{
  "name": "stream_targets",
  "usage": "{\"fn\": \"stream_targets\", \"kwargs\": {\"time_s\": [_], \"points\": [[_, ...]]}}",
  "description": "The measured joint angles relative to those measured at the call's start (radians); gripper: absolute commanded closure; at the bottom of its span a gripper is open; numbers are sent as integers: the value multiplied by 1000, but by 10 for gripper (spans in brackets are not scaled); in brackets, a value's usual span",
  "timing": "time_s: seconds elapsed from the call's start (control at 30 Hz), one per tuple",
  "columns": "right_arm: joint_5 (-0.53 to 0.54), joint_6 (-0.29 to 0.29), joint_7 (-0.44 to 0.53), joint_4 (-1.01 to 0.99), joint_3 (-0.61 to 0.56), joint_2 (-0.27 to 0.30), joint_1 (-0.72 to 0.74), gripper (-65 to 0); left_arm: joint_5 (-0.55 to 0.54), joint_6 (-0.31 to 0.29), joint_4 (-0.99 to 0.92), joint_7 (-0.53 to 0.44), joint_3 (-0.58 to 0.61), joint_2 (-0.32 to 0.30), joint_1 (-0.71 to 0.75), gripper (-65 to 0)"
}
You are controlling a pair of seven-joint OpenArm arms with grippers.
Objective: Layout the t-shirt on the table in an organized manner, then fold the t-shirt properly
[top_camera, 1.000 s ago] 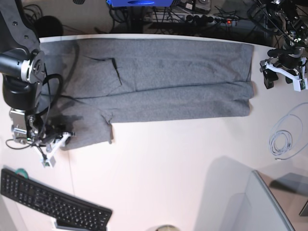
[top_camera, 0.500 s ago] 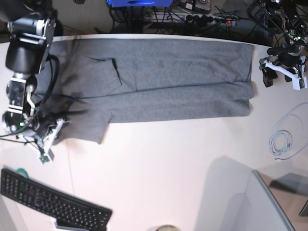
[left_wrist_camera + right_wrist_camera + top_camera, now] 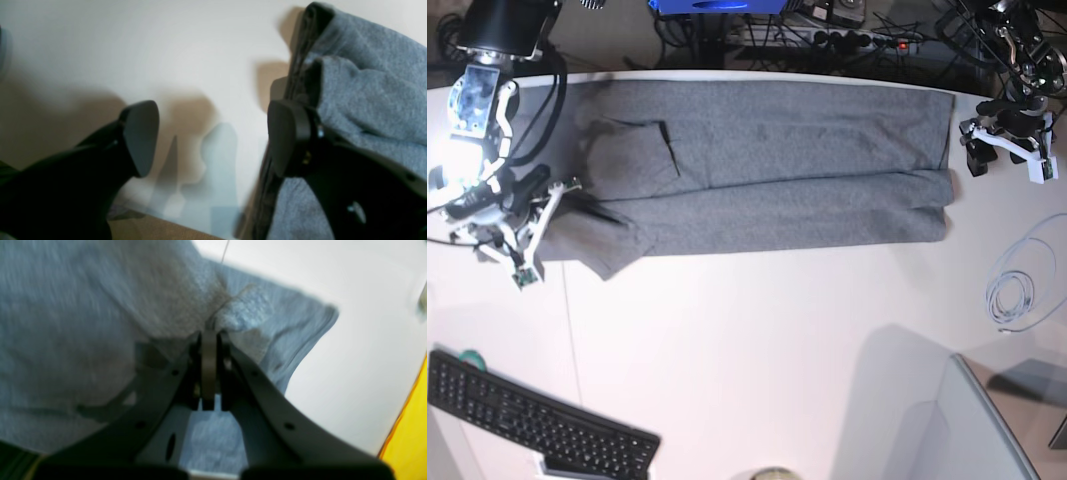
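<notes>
In the left wrist view, the left gripper hangs over the smooth white bench with its black jaws standing wide apart and nothing between them. The heather-grey knit t-shirt lies just beside the right-hand jaw, its folded edge stacked in layers and running up and away from the camera.

In the right wrist view, the right gripper has its dark jaws pressed together on a pinch of the grey fabric, which rises in a small peak at the tips. The cloth fills the left of the picture and ends in a loose corner toward the right, with white bench beyond it. The picture is blurred.

In the base view, the t-shirt is spread as a long band along the far side of the bench, its long axis running left to right, straight hem on the right and sleeve end on the left, where the right gripper holds it. The left gripper stands just off the hem. A black keyboard lies at the near left corner, a coiled white cable at the right, and dark tangled wires behind the far edge.
</notes>
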Motion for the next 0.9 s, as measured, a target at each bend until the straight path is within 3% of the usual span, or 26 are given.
{"fn": "stream_targets", "kwargs": {"time_s": [0.37,0.43,0.53,0.67,0.73,0.8,0.9], "points": [[-2,0,1,7,10,-92,-117,-18,0,0,2,-1,0,-1,-2,-485],[-3,0,0,7,10,-109,-134,-78,0,0,2,-1,0,-2,-2,-485],[-2,-3,-2,8,18,-129,-156,-222,-1,0,1,-1,1,-12,-3,-485],[2,-3,1,8,97,-151,-182,-369,0,0,1,0,1,-13,-2,-485],[-7,-3,10,25,137,-151,-190,-377,0,-24,2,0,1,-13,-2,-485],[-3,-5,82,80,174,-151,-206,-377,0,-146,3,-2,1,-14,-3,-485],[2,-7,187,151,221,-153,-220,-377,0,-141,3,-1,2,-5,-3,-485]]}}
